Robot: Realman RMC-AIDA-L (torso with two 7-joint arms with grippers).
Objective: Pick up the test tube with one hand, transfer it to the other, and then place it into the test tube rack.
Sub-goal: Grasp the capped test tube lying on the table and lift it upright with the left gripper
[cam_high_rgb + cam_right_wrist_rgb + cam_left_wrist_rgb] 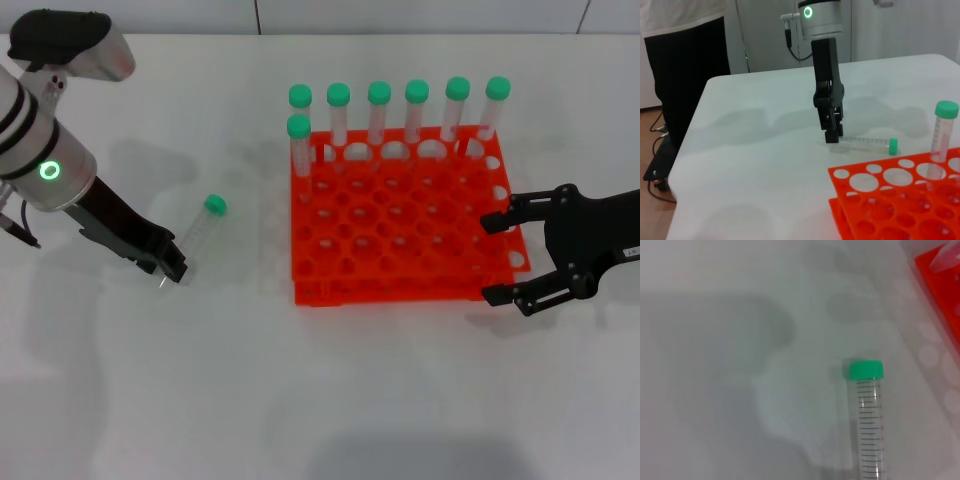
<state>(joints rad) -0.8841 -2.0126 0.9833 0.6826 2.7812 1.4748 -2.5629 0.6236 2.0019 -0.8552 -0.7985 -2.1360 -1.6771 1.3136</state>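
We see the left claw (172, 268) lowered at the base of the test tube (200, 228) lying ungrasped on the tabletop (300, 400), its grip unclear, while the right claw (500, 258) waits released beside the test tube rack (400, 220), pickup, handover and placement all pending.

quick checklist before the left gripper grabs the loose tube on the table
1. Test tube lies flat on the table, green cap on, apart from the test tube rack: ok.
2. Left gripper is low at the tube's bottom end, away from the cap: ok.
3. Left gripper open wide enough to straddle the tube: cannot tell.
4. Tube already held: not ok, it rests on the table.
5. Right gripper open, waiting at the rack's right edge for the handover: ok.
6. Free holes in the rack: ok, only the back row and one more hole hold tubes.
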